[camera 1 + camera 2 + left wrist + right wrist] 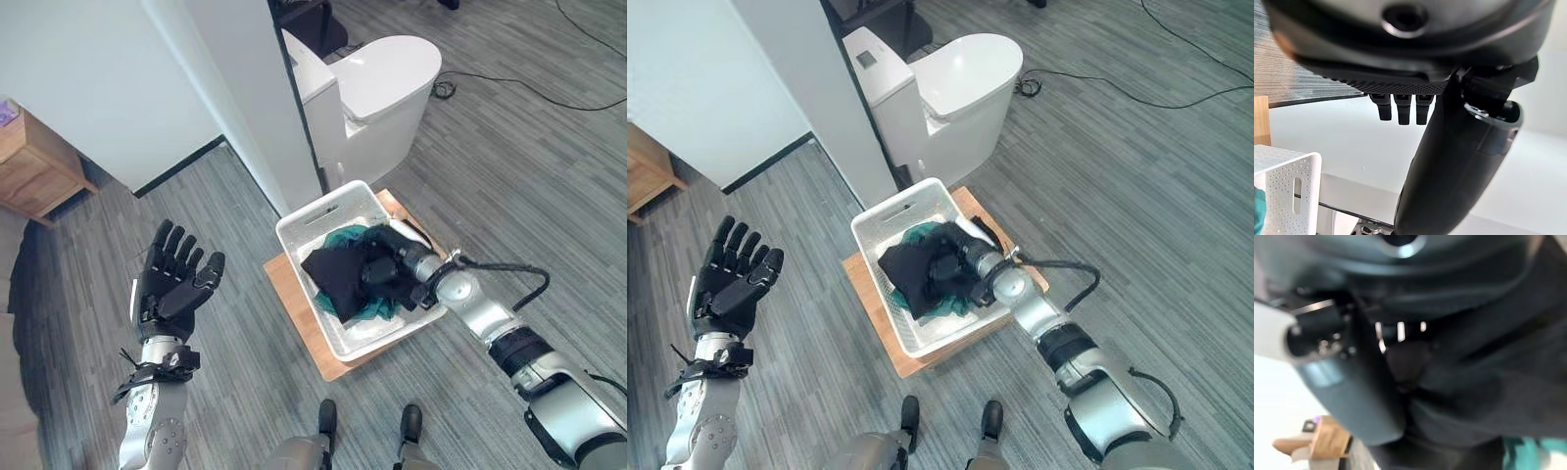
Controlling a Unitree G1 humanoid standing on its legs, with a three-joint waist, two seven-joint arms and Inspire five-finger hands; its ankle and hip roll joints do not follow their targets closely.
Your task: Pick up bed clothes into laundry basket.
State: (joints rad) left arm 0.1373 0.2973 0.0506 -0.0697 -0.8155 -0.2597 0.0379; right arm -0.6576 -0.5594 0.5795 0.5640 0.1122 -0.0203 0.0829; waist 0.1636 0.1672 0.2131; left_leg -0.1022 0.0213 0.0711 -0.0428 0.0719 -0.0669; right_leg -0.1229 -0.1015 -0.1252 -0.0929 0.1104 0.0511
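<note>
- At the far left a wooden cabinet is seen against the white wall, on the grey plank floor.
- The left hand is held up in the air, well apart from the basket, its fingers spread straight and nothing in it — the palm is turned towards the camera.
- A white partition is seen in the middle, with a white toilet just behind and to its right.
- The white laundry basket is set on a raised wooden stand; its long axis runs from the near right corner back towards the toilet.
- Inside the basket a black garment is bunched on top of a teal cloth.
- The right hand is lowered into the basket and buried in the black garment; whether its fingers are curled or straight cannot be told.
</note>
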